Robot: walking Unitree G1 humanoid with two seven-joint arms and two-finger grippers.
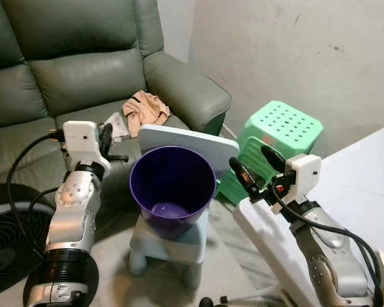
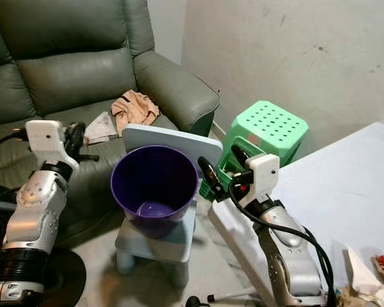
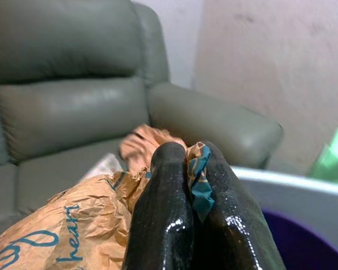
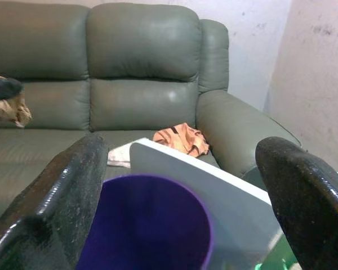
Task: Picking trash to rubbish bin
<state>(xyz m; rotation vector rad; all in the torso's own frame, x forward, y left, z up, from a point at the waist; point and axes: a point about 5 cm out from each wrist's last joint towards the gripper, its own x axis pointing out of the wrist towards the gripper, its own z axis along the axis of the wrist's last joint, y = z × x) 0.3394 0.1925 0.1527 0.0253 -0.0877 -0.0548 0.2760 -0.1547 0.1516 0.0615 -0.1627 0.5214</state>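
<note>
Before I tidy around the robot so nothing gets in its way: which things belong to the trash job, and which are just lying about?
Job:
purple bin
brown paper wrapper, pinched in the left gripper
right gripper, open beside the bin

Lying about:
green stool
small blue chair under the bin
orange cloth on the sofa

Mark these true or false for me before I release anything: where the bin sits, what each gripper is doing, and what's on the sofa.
1. The purple bin stands on a small pale blue chair. True.
2. The left gripper is open. False: it is shut on crumpled brown paper.
3. The right gripper is open, holding nothing. True.
4. The bin is full. False: its bottom shows.
5. An orange cloth lies on the sofa. True.
</note>
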